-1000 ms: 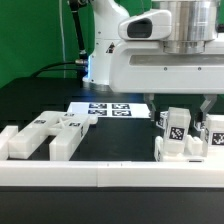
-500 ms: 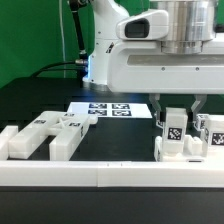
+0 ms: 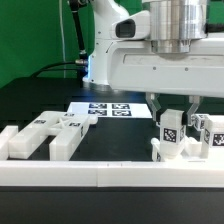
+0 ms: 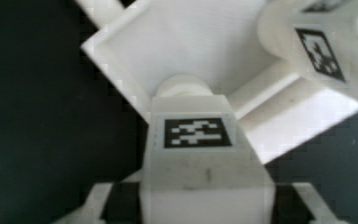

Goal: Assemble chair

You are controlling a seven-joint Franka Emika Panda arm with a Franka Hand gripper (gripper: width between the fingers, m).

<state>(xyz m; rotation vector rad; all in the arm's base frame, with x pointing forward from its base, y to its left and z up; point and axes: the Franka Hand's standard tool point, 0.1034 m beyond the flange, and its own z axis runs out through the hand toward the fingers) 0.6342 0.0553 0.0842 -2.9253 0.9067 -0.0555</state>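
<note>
At the exterior view's left, on the black table (image 3: pixel 40 95), lies a wide chair part (image 3: pixel 45 135). It is white and blocky, with two stubs reaching toward the camera and small square tags on its top. A long white rail (image 3: pixel 100 172) runs across the front of the table, just ahead of this part, and hides the lower edge of only some things close behind it.

Further back, near the middle, the marker board (image 3: pixel 108 108) lies flat, apart from the chair parts. The arm (image 3: pixel 150 60), white and bulky, hangs over it but leaves the board's far right corner in view.

Toward the right, the gripper (image 3: pixel 176 112) is down over an upright post (image 3: pixel 172 130) that shows a tag on its face. Its dark fingers (image 3: pixel 159 108) stand one on each side of the post's top, and they press on the post. The wrist view looks straight down the post (image 4: pixel 197 140), with its tag centred, and a white slab (image 4: pixel 158 50) lies beyond it.

Just beside the post, on the exterior view's right, stands a tagged block (image 3: pixel 208 132). It crowds the gripper's far finger and also appears at the edge of the wrist view (image 4: pixel 318 45).
</note>
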